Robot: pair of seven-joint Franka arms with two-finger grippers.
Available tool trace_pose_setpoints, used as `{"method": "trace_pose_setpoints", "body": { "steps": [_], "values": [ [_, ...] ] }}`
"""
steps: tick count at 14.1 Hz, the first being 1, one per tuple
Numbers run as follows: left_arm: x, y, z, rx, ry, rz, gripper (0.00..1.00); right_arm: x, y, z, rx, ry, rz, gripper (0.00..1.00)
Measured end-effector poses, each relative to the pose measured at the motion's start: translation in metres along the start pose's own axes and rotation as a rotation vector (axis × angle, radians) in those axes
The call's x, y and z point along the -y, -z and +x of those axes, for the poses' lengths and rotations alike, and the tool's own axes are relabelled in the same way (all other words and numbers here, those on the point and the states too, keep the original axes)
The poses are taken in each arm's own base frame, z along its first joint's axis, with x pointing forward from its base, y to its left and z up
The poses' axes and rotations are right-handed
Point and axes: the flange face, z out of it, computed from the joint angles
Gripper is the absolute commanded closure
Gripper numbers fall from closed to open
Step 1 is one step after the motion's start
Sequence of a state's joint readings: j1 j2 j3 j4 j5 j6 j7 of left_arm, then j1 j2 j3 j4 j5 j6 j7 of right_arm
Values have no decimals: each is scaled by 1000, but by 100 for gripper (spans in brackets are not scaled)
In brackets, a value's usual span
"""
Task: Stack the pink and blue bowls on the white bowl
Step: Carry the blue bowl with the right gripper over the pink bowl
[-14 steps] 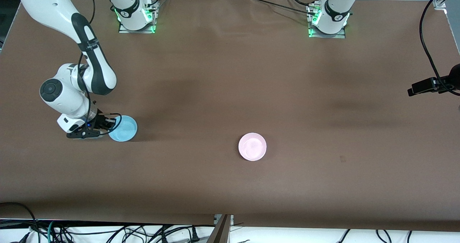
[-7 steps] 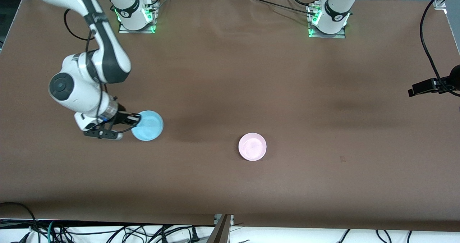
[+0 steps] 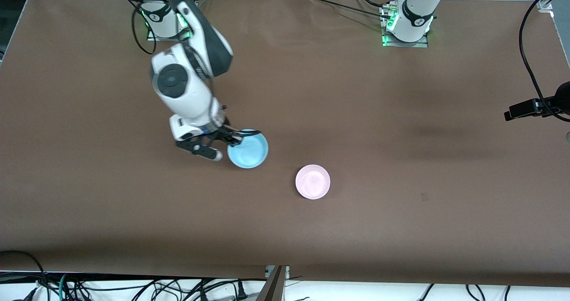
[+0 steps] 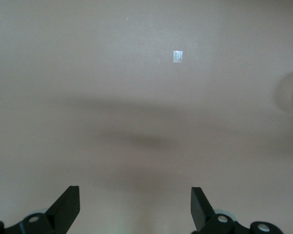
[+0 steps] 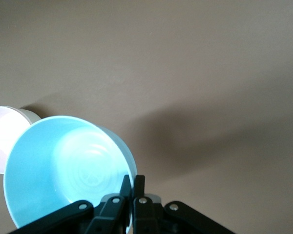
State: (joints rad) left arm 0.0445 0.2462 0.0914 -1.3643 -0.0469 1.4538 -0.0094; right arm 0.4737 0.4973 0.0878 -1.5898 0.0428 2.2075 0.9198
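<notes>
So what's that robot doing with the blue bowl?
The right arm's claw is shut on the rim of the blue bowl and is carrying it above the table, toward the pink bowl sitting near the middle. In the right wrist view the pink bowl peeks out just past the blue one. The left arm waits, with its claw open over bare tabletop.

You see a brown table cover [image 3: 356,229] filling the frame, with tangled black cables [image 3: 111,287] along the lower edge.
</notes>
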Motion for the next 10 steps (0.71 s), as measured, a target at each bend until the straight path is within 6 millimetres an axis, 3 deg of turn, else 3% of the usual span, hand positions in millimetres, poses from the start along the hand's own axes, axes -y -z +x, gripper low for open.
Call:
{"method": "trace_pose_setpoints", "body": {
  "steps": [2, 5, 8, 10],
  "values": [
    [0, 0, 0, 0, 0, 0, 0, 30, -15, -9, -15, -40, 30, 100],
    [1, 0, 0, 0, 1, 0, 0, 78, -24, -12, -62, -118, 139, 100],
    [1, 0, 0, -1, 1, 0, 0, 105, -34, -15, -105, -116, 225, 100],
    [1, 0, 0, 0, 0, 0, 0, 114, -52, -25, -117, -116, 259, 100]
  ]
}}
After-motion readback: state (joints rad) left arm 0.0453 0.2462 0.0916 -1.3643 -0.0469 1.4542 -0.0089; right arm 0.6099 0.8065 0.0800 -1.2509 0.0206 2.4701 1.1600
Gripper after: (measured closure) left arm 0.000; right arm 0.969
